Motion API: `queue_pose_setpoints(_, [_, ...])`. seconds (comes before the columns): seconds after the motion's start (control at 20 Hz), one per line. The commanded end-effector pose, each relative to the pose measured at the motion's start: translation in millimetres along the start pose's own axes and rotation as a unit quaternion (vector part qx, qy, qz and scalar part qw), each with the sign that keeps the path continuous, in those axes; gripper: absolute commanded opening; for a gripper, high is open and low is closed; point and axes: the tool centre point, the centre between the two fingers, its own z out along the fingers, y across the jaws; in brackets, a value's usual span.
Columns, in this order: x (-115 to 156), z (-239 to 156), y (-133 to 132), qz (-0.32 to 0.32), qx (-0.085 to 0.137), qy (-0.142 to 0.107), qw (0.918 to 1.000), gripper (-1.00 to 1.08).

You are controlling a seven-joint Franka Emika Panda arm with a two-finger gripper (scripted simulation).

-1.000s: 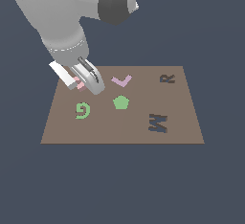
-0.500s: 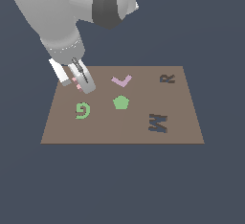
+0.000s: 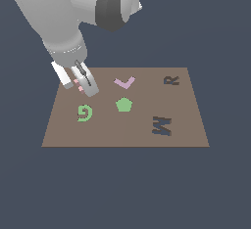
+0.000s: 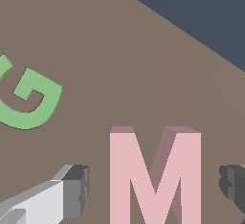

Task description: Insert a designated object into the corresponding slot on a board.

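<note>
The pale pink M-shaped letter piece (image 4: pixel 122 180) lies flat on the brown board (image 3: pixel 142 137) near its far corner on the exterior view's left. In the exterior view only a bit of the piece (image 3: pixel 78 87) shows behind the fingers. My gripper (image 4: pixel 154 185) is open and low over the board. One dark fingertip (image 4: pixel 76 189) stands on each side of the letter, with a small gap on both sides. The gripper also shows in the exterior view (image 3: pixel 82 87). The dark W/M-shaped slot (image 3: pixel 163 125) is on the board's near side toward the exterior view's right, far from the gripper.
A green G (image 3: pixel 85 112) lies just in front of the gripper and also shows in the wrist view (image 4: pixel 28 98). A lilac check piece (image 3: pixel 124 82) and a green pentagon (image 3: pixel 124 104) sit mid-board. A small dark R cutout (image 3: pixel 171 80) is at the far right.
The gripper has come down toward the board over the pink letter; its fingers now straddle the piece. The pieces on the board have not moved.
</note>
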Motion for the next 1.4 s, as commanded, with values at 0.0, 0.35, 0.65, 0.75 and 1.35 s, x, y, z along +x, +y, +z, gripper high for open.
queue_pose_setpoints(0.0, [-0.3, 7.2, 0.2, 0.0, 0.0, 0.0, 1.0, 1.0])
queue_pose_setpoints(0.35, [-0.8, 15.3, 0.0, -0.001, 0.0, 0.0, 1.0, -1.0])
queue_pose_setpoints(0.65, [-0.8, 15.3, 0.0, -0.001, 0.0, 0.0, 1.0, -1.0])
queue_pose_setpoints(0.75, [-0.8, 15.3, 0.0, -0.001, 0.0, 0.0, 1.0, -1.0])
queue_pose_setpoints(1.35, [8.3, 14.2, -10.1, -0.043, 0.0, 0.0, 0.9991, -1.0])
